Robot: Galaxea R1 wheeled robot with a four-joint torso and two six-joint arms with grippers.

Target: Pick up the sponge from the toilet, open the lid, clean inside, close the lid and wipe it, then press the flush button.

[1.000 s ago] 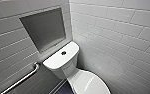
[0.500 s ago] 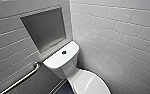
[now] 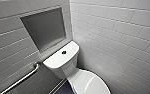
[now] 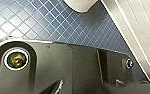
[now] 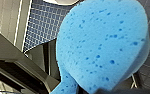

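Observation:
The white toilet [image 3: 62,63] stands in the corner, with a round dark flush button [image 3: 63,52] on its flat tank top. In front of the tank the oval lid [image 3: 91,83] lies shut. In the right wrist view the bright blue sponge [image 5: 103,47] looms large. My right gripper [image 5: 74,88] is shut on the sponge's narrow end and holds it above the blue floor tiles. The left wrist view looks down on blue floor tiles [image 4: 53,22] and the white foot of the toilet [image 4: 79,4], and nothing sits in the left gripper.
A metal grab bar [image 3: 23,77] runs along the left wall beside the tank. A grey recessed niche [image 3: 44,28] sits in the wall above the tank. White tiled walls close in on the left and right, and a white baseboard [image 4: 131,35] borders the floor.

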